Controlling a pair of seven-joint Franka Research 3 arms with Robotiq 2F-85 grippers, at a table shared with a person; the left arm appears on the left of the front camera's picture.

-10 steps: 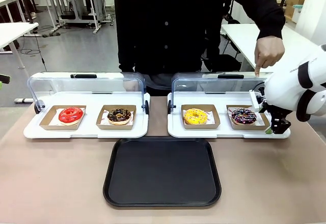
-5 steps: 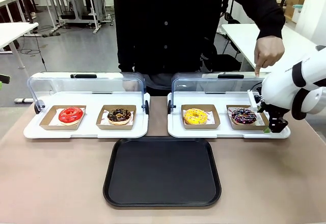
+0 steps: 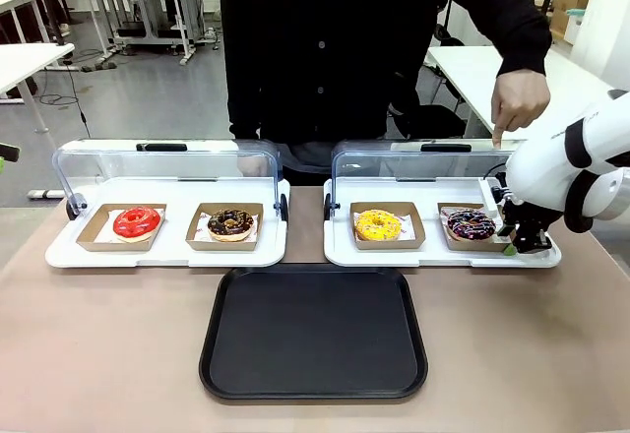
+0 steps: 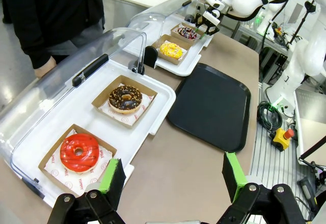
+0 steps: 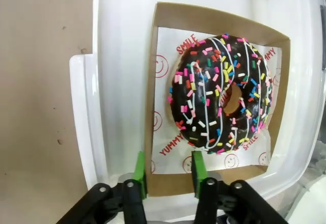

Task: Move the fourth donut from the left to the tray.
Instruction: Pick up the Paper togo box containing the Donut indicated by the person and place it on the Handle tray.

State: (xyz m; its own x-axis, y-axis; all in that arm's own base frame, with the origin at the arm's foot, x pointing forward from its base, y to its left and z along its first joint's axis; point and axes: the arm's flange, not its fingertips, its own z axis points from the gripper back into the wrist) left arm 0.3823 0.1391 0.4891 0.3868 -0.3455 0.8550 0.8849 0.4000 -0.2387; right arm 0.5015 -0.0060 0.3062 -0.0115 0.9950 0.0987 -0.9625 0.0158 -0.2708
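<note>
The fourth donut (image 3: 471, 223), dark-glazed with pink and white drizzle, is sitting in its small brown box (image 3: 479, 244) at the right end of the right-hand white display tray (image 3: 340, 252). That tray's clear lid (image 3: 423, 164) is standing raised behind the box. At the donut's 9 o'clock, a yellow donut (image 3: 378, 224) is lying in a box of its own, with a strip of white tray between the two boxes.

At the box's 4 o'clock, the right gripper (image 3: 516, 243) is reaching down at the corner. In the right wrist view its jaws are straddling the box's side wall, partly apart and wider than the wall, so nothing is clamped. A person's hand (image 3: 517, 103) is pointing down from the donut's 1 o'clock.

The tray (image 3: 313, 394) is lying bare at the donut's 8 o'clock, near the display tray's front edge, with open table (image 3: 118, 354) on both its sides.

Farther at 9 o'clock, the left display tray (image 3: 59, 254) is holding a chocolate donut with crumbs (image 3: 230, 221) and a red donut (image 3: 137, 221), each boxed.

The left gripper (image 4: 172, 173) is hovering with its jaws wide apart, holding nothing.
</note>
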